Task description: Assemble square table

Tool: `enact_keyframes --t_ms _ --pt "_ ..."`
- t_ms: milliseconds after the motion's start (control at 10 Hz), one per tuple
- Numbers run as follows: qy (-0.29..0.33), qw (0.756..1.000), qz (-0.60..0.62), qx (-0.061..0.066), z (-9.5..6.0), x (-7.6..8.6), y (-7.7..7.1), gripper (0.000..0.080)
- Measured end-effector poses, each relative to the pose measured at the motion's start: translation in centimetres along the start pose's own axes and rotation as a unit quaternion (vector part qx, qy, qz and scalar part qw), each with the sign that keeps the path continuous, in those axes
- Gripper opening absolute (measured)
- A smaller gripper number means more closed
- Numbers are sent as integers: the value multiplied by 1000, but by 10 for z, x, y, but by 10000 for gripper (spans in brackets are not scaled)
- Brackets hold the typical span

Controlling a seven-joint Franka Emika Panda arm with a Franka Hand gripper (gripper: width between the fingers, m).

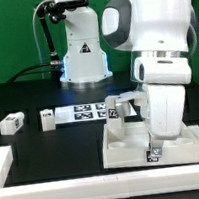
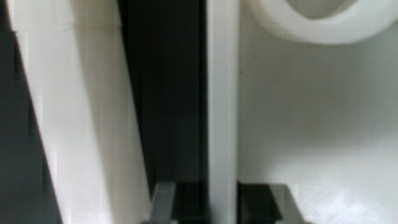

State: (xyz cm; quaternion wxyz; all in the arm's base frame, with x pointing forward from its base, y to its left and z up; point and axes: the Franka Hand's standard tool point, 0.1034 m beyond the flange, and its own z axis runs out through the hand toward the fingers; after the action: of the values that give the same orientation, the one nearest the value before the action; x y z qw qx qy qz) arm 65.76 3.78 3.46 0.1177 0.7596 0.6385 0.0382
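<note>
The square table slab (image 1: pixel 174 149) lies at the exterior view's right, white with a raised rim and a tag at its front edge. My gripper (image 1: pixel 139 133) is lowered onto the middle of its front edge, with the big white wrist above hiding the fingers. In the wrist view the slab's thin rim wall (image 2: pixel 221 90) runs straight between my two fingers (image 2: pixel 173 205), and the gripper (image 2: pixel 217 203) looks shut on it. A round corner socket (image 2: pixel 329 22) shows on the slab face. Two leg blocks (image 1: pixel 12 123) (image 1: pixel 46 117) lie at the left, and another (image 1: pixel 114 110) sits by my wrist.
The marker board (image 1: pixel 84 112) lies in the middle of the black table. A long white rail (image 1: pixel 7 164) with upturned ends runs along the front and left; it also shows in the wrist view (image 2: pixel 86 120). The robot base (image 1: pixel 81 49) stands behind.
</note>
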Motion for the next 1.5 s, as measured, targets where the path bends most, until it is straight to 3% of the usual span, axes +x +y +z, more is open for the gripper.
enact_keyframes --t_ms 300,600,900,1000,1100,1300,1400,1500 --pt "4 1000 -19 -7 0 8 1 65" --pt "0 999 -42 -14 -1 20 19 67" --pt "-8 999 -42 -8 -1 19 24 67" --pt "-8 999 -42 -8 -1 18 24 248" --pt "-9 999 -41 -8 -1 18 24 248" --pt "-9 999 -41 -8 0 17 24 561" --pt "-9 999 -41 -8 0 17 24 623" --pt "-9 999 -41 -8 0 17 24 623"
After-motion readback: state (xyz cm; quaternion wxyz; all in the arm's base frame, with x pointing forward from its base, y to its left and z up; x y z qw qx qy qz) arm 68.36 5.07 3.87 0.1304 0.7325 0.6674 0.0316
